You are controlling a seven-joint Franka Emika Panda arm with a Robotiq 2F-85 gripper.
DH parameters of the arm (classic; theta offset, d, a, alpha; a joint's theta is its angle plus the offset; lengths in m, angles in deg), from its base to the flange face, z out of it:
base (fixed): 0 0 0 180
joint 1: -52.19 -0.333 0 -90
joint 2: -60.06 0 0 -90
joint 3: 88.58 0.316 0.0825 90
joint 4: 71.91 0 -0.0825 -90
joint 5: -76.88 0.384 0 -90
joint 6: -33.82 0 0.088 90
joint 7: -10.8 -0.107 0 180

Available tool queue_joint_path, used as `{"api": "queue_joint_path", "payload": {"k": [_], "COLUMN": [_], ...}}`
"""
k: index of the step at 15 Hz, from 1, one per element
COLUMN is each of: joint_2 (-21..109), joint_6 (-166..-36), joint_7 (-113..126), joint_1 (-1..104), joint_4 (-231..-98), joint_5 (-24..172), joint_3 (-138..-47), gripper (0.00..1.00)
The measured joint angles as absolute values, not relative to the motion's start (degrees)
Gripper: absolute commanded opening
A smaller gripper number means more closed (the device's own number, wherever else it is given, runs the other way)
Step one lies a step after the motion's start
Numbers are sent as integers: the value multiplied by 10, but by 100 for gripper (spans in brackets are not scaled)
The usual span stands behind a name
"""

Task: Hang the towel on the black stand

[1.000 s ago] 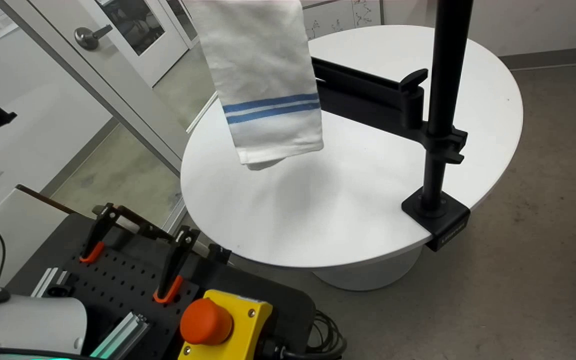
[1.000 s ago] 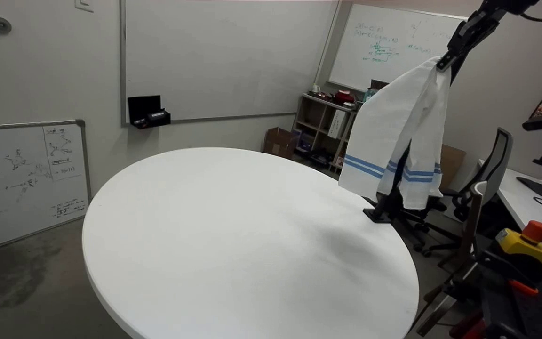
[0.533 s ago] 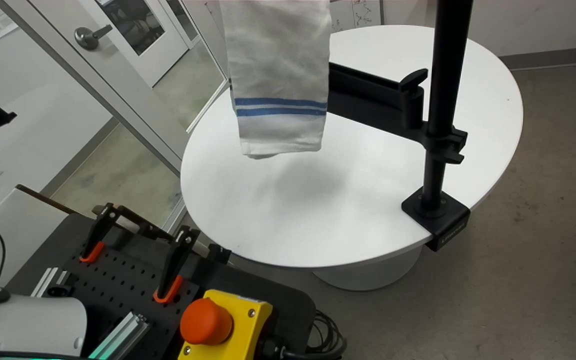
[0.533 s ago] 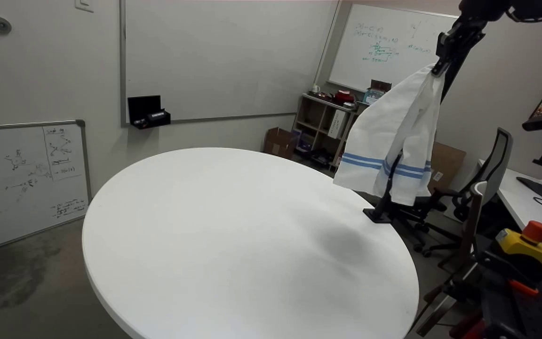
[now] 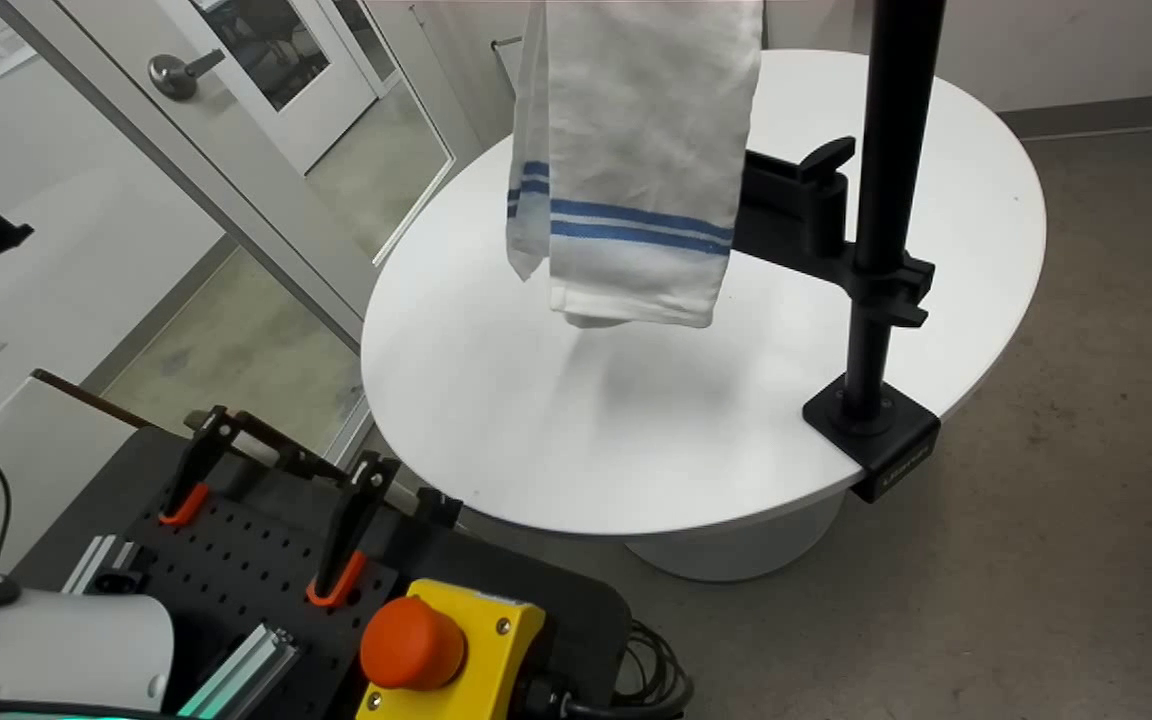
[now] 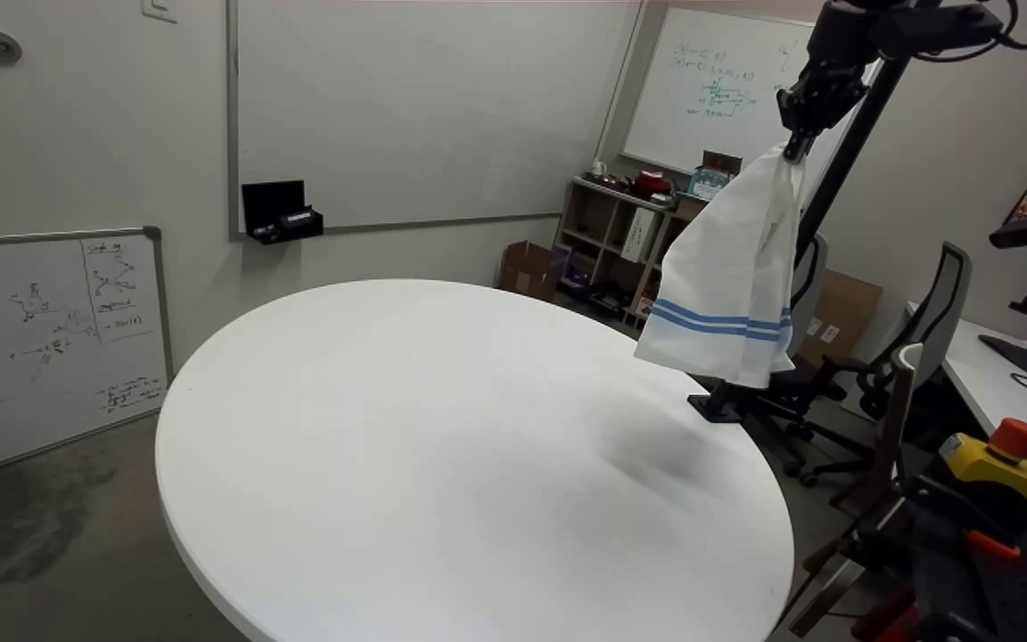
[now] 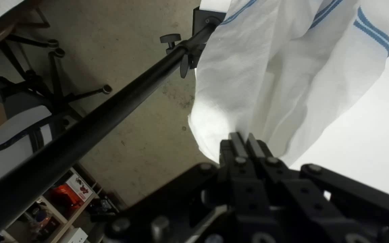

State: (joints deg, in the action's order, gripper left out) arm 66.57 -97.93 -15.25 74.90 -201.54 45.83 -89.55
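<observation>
The white towel [image 5: 651, 150] with blue stripes hangs folded in the air above the table, in both exterior views [image 6: 718, 259]. My gripper [image 6: 796, 153] is shut on its top edge. In the wrist view the gripper [image 7: 244, 136] pinches the towel [image 7: 235, 67], which drapes away in loose folds. The black stand [image 5: 891, 180] is clamped to the table edge. Its side arm [image 5: 786, 225] is partly hidden behind the towel. The stand's pole [image 6: 843, 156] passes behind the gripper in an exterior view and runs diagonally left of the gripper in the wrist view [image 7: 120, 104].
The round white table [image 5: 496, 420] lies below the towel; it also shows in an exterior view [image 6: 433, 464]. A yellow box with a red button [image 5: 476, 650] and clamps [image 5: 351, 525] stand on the robot's black bench. Office chairs [image 6: 932, 303] stand behind the pole.
The towel has moved right toward the pole in an exterior view, and left and slightly down with the gripper in an exterior view. The gripper has turned more downward. It keeps its hold.
</observation>
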Motion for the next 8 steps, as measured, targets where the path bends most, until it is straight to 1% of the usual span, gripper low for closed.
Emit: {"api": "queue_joint_path", "payload": {"k": [8], "joint_2": [534], "joint_6": [-921], "joint_7": [-222], "joint_1": [683], "joint_4": [-1896], "joint_5": [447], "joint_3": [-953], "gripper": [1]}}
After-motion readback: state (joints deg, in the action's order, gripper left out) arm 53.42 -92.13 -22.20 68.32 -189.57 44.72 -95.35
